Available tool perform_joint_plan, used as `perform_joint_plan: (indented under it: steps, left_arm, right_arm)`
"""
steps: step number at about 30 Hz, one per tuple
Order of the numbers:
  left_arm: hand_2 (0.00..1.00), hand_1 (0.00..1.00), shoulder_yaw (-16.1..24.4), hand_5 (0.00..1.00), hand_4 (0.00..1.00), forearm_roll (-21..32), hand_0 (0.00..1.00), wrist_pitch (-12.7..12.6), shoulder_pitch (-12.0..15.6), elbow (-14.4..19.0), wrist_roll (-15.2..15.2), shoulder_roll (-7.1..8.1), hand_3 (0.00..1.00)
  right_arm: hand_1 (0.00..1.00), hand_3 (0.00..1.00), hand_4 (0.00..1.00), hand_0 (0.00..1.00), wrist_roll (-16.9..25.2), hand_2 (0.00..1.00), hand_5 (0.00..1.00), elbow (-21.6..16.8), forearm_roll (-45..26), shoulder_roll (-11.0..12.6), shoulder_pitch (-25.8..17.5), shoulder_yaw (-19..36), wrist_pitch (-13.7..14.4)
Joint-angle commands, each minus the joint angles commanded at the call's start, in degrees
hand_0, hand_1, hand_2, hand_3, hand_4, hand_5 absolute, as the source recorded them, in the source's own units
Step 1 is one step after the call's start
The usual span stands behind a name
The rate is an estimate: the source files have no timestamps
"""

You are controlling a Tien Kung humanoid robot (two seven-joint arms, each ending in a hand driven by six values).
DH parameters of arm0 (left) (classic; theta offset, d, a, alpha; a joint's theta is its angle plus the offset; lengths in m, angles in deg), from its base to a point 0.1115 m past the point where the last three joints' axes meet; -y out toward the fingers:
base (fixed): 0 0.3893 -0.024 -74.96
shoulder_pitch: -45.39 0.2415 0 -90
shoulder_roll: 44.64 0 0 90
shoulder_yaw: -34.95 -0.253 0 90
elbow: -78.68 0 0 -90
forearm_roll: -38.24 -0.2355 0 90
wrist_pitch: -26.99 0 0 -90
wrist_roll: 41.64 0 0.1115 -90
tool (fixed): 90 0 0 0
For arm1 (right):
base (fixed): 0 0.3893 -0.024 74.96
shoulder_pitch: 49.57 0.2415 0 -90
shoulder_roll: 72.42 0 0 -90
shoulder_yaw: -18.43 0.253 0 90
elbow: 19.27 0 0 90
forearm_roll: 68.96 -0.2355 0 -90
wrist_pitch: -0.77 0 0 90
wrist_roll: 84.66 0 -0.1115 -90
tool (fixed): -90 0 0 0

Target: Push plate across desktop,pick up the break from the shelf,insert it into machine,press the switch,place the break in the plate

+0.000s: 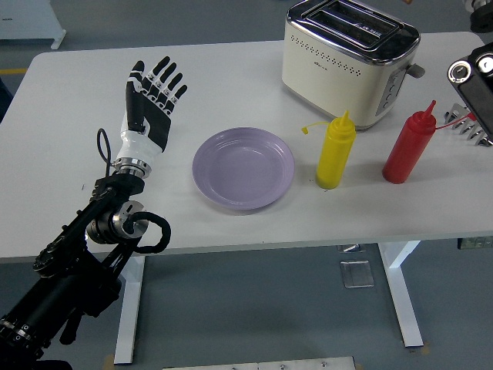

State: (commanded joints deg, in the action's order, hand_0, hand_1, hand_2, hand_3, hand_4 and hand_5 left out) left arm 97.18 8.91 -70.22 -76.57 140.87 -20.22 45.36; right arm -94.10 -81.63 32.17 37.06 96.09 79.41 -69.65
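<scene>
On your left, the left arm (77, 262) comes up from the lower left corner and its left hand (148, 104) is held over the white table (69, 116), fingers straight and fanned out, palm facing the camera, gripping nothing; it stands apart from the plate, with bare tabletop between them. The lavender plate (243, 168) lies flat and empty near the middle of the table, closer to the near edge than the far one. Just right of it stands a yellow squeeze bottle (337, 151), upright, its cap dangling off to the left of the nozzle. Behind that, at the far side, sits the cream two-slot toaster (350, 58) with a chrome top, a lever on its right end and a column of buttons beside it; a small mark is printed on its front, too small for you to read. Right of the yellow bottle a red squeeze bottle (410, 144) stands upright. At the right edge you can see part of a wire rack (471, 123), and above it a dark piece of the right arm (471, 73); its hand is cut off by the frame. Only a tiny corner of the bread shows, at the top edge. The table is plain white on white legs (400, 293), standing on a grey floor (254, 308), with a white fixture (31, 23) at the far left corner.
</scene>
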Motion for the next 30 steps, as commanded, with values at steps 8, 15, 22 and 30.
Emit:
perform_joint_plan:
  steps: [8,15,22,30]
  left_arm:
    - [0.864,0.872,7.22,0.998,0.596,2.66,0.863,-0.71,5.51,11.02,-0.74,0.00,0.791]
    - [0.858,0.868,14.23,0.998,0.596,5.44,0.861,-0.70,11.69,20.40,-1.53,0.00,0.786]
    - [0.857,0.866,22.06,0.998,0.596,7.03,0.857,-0.18,17.41,26.48,-2.06,2.23,0.785]
    - [0.855,0.862,28.58,0.998,0.592,9.05,0.855,1.13,21.84,26.03,-3.32,4.93,0.785]
  right_arm:
    - [0.410,0.498,0.224,0.361,0.19,0.453,0.006,6.15,-1.63,-3.07,2.86,-3.32,-0.33]
    - [0.409,0.493,0.220,0.359,0.34,0.450,0.006,12.19,-2.33,-6.44,5.59,-4.62,-0.13]
    - [0.406,0.492,0.211,0.357,-0.12,0.449,0.002,15.11,-3.28,-8.49,6.90,-5.15,-0.35]
    - [0.405,0.491,0.191,0.356,-0.05,0.447,0.008,18.40,-3.36,-9.91,7.51,-5.57,-0.26]
